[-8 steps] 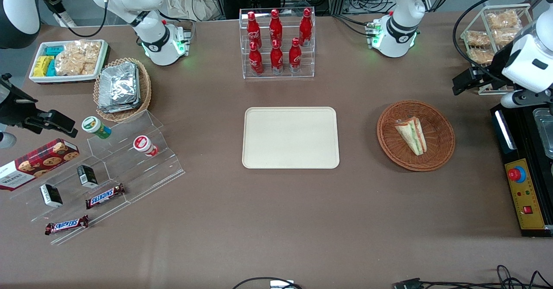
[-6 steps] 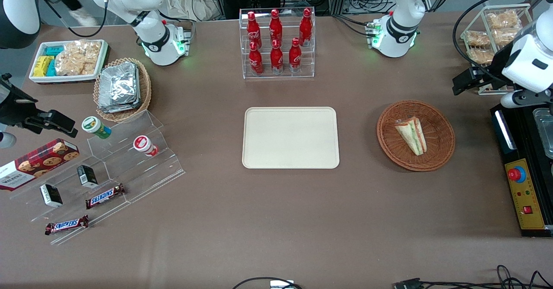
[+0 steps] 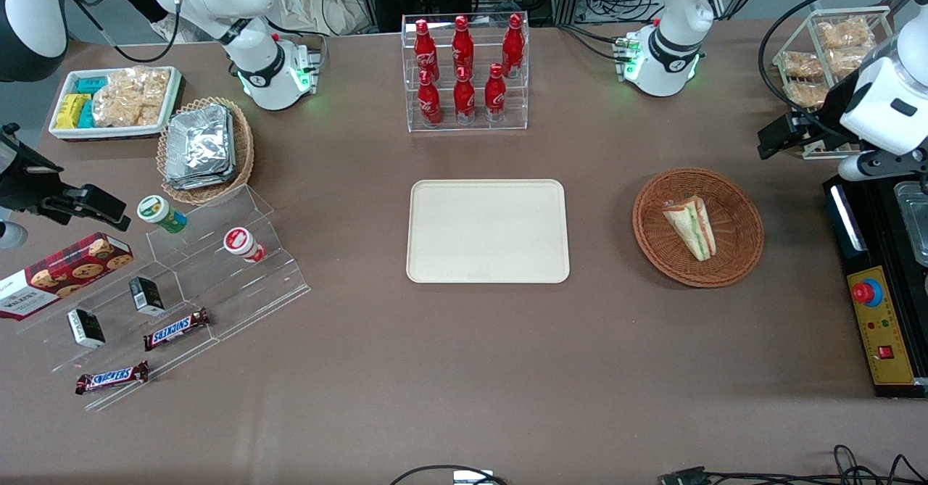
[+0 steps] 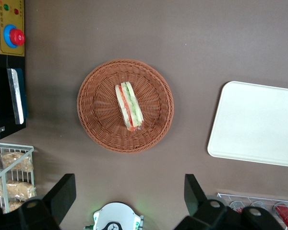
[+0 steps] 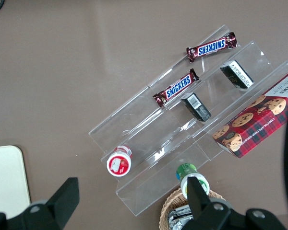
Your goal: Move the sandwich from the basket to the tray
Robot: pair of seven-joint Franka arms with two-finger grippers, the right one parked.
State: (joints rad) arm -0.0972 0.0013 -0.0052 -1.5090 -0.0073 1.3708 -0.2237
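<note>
Left arm: glossy white shell, black joint bands, green base LEDs; gripper black.

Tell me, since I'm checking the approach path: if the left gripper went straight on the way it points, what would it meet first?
The open gripper points down from well above the table; it would probably meet the bare table beside the basket, not the sandwich. Depth is uncertain.

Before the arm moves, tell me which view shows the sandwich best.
The left wrist view: the open gripper hangs above the basket, looking straight down on the sandwich. The front view shows it smaller. The right wrist view misses it.
</note>
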